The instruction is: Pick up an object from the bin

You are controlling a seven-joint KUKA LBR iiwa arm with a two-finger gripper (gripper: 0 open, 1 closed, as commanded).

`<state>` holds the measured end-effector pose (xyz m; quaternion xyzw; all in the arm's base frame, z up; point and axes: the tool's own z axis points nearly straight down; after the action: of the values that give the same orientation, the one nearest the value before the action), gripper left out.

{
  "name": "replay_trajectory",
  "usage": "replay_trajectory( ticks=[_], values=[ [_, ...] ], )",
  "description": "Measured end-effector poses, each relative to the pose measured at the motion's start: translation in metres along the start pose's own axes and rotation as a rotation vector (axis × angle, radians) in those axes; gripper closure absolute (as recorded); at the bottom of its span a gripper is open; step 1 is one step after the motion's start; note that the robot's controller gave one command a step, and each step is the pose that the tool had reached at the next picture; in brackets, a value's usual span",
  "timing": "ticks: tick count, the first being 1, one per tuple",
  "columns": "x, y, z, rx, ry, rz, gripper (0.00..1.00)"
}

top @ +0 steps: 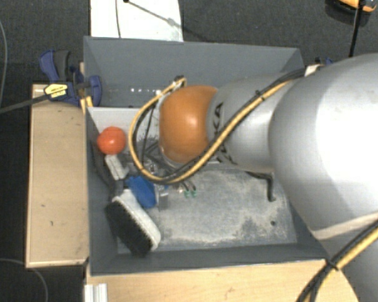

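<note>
My gripper (155,167) is low in the left half of the bin, mostly covered from above by the arm's wrist. Just below and left of it lies a blue object (142,191), close to or touching the gripper. A black block with a white top face (133,226), like an eraser or brush, lies tilted in the front left corner. An orange ball (111,140) rests against the left wall. A small white piece (116,167) lies between the ball and the blue object.
A small green bit (190,194) lies on the bin floor right of the gripper. The arm spans the bin from the right and hides its back and right parts. A dark upright piece (271,187) stands under the arm.
</note>
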<state>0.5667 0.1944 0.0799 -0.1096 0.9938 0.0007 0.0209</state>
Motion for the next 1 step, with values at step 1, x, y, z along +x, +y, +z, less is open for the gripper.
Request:
replay_trajectory(
  ticks=[1],
  values=[
    [-0.0008,0.0136,-0.0462,0.0,0.01,0.036,1.0]
  ],
)
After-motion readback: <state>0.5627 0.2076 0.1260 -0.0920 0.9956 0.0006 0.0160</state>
